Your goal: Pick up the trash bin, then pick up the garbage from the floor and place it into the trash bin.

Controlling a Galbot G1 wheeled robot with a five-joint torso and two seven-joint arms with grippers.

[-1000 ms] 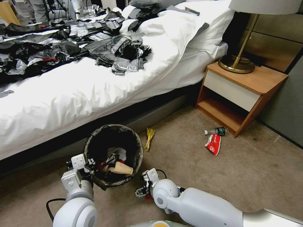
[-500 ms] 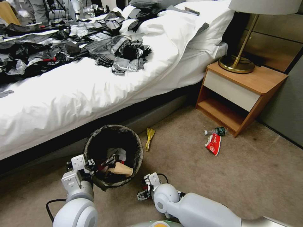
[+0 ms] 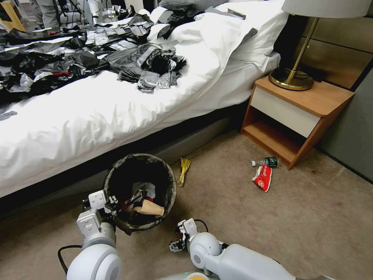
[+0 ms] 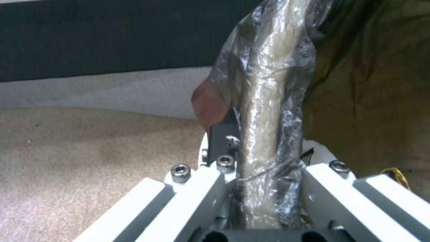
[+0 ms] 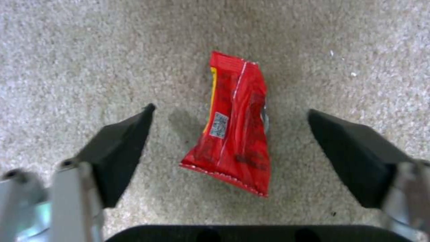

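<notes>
The trash bin (image 3: 165, 182), lined with a dark bag, is near the bed's edge and holds brown paper and other scraps. My left gripper (image 3: 110, 203) is shut on its near rim (image 4: 268, 111), which is wrapped in crinkled bag film. My right gripper (image 5: 230, 110) points down at the carpet to the right of the bin and is open. A red snack wrapper (image 5: 237, 131) lies flat between its dark fingers (image 5: 121, 151) without touching them. More garbage lies farther off: a yellow wrapper (image 3: 184, 169), a red-and-white wrapper (image 3: 263, 177) and a tiny bottle (image 3: 266, 161).
The white bed (image 3: 97, 112), strewn with black and silver plastic sheets (image 3: 77, 58), runs across the left and back. A wooden nightstand (image 3: 299, 112) with a brass lamp (image 3: 292, 77) stands at the right. Open carpet (image 3: 303, 217) lies right of the bin.
My right gripper has drawn back toward me and sunk lower over the carpet beside the bin. The left gripper and the bin have stayed put.
</notes>
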